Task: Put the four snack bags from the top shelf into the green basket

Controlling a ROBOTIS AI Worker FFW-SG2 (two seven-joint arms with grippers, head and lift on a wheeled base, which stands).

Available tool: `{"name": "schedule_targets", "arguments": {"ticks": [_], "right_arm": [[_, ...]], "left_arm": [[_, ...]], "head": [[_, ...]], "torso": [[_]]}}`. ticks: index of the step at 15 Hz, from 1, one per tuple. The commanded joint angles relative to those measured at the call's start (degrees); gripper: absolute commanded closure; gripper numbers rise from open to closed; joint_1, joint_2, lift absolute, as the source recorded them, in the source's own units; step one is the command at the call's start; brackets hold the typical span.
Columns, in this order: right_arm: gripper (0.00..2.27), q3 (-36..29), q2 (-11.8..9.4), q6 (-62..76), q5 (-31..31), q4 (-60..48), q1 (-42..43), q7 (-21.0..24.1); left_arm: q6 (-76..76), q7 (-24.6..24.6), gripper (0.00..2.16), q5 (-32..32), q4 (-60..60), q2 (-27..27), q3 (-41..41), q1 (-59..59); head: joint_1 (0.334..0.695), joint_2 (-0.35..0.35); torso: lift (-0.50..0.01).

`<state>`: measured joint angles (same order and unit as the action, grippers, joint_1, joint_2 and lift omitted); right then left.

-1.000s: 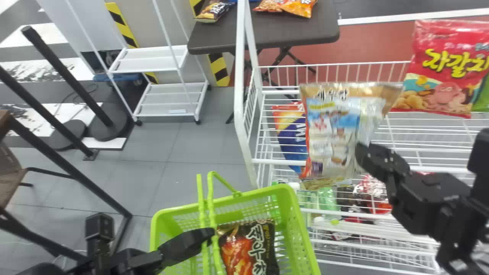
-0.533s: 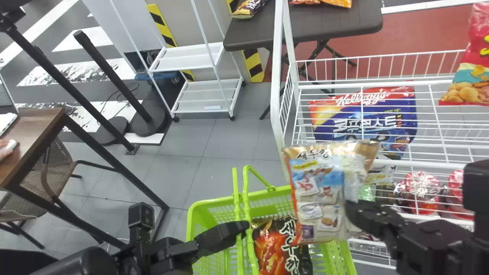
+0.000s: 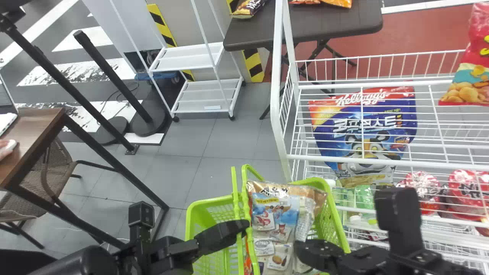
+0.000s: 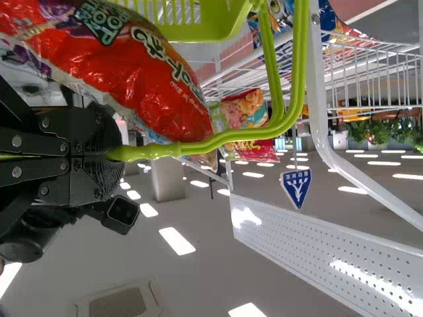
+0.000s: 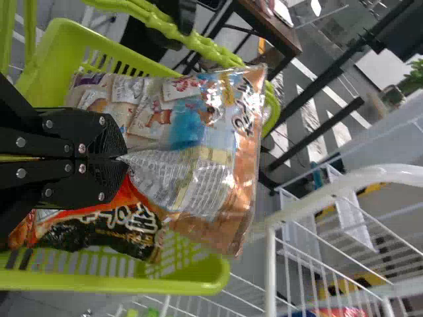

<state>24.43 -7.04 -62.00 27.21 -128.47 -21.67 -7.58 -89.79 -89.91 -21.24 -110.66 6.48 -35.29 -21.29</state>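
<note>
The green basket stands at the bottom centre of the head view. My left gripper is at its handle; in the left wrist view my left gripper is shut on the green handle. My right gripper is over the basket. The right wrist view has my right gripper shut on the gold-and-blue snack bag, which hangs at the basket opening. Below it a black-and-orange bag lies in the basket. A red snack bag is on the top shelf.
The white wire rack rises right of the basket, with a blue cereal bag and red packs lower down. A dark table stands behind. At left are a wooden table and black posts.
The right gripper has carried the gold-and-blue bag from in front of the rack leftward and down to the basket. The head view first swung left, then held still. The left gripper stays at the handle.
</note>
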Motion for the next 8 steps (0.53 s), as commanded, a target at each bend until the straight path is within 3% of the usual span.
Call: {"name": "schedule_targets", "arguments": {"ticks": [1, 6, 7, 8], "right_arm": [[2.25, 4.05, 0.36, 4.74, -0.75, 6.65, 3.48, 0.37], [2.23, 11.34, 3.79, 9.48, -0.75, 19.84, 11.13, 0.72], [2.13, 12.49, 3.88, 8.78, -0.75, 20.98, 12.44, 1.51], [1.9, 12.75, 3.88, 7.2, -0.4, 21.95, 13.32, 1.51]], "left_arm": [[-0.24, -0.66, 2.14, -0.03, -0.08, -0.06, -0.04, -0.07], [-0.24, -0.66, 2.14, -0.03, -0.08, -0.24, -0.04, -0.25], [-0.24, -0.66, 2.14, -0.03, -0.08, -0.24, -0.04, -0.34], [-0.24, -0.66, 2.14, -0.03, -0.08, -0.33, -0.04, -0.34]], "head": [[0.695, 0.35], [0.695, 0.35], [0.695, 0.35], [0.695, 0.35]], "torso": [[0.0], [0.0], [0.0], [0.0]]}}
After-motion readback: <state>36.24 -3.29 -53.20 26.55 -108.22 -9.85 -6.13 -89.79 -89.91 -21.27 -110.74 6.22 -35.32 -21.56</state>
